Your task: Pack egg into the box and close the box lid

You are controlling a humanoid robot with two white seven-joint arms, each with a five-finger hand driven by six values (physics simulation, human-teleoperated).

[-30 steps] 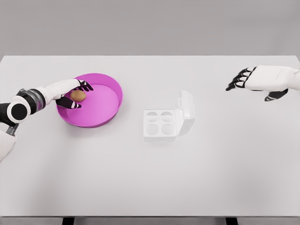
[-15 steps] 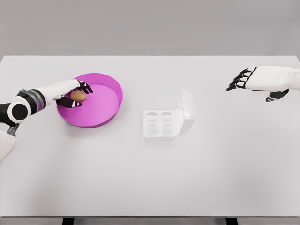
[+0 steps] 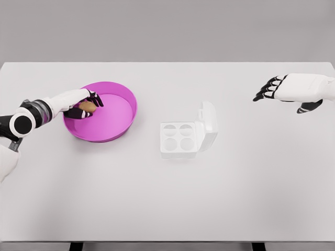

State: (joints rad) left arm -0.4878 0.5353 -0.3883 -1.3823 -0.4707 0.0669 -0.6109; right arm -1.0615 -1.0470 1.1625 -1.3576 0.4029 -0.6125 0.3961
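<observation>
Because the egg [image 3: 87, 106] lies in the pink bowl [image 3: 118, 117] toward the worktop's [image 3: 167, 198] left edge, your left hand [image 3: 81, 106] reaches over the near-left rim and has its fingers wrapped around the egg, which sits low in the bowl, not lifted clear as far as you can judge. Near the worktop's middle, the box [image 3: 178, 139] waits with its lid [image 3: 208, 123] propped open on the right, all four cups vacant. Your right hand [image 3: 285, 89] hovers by the right edge, fingers loosely spread, holding nothing, probably reserved for the lid.
</observation>
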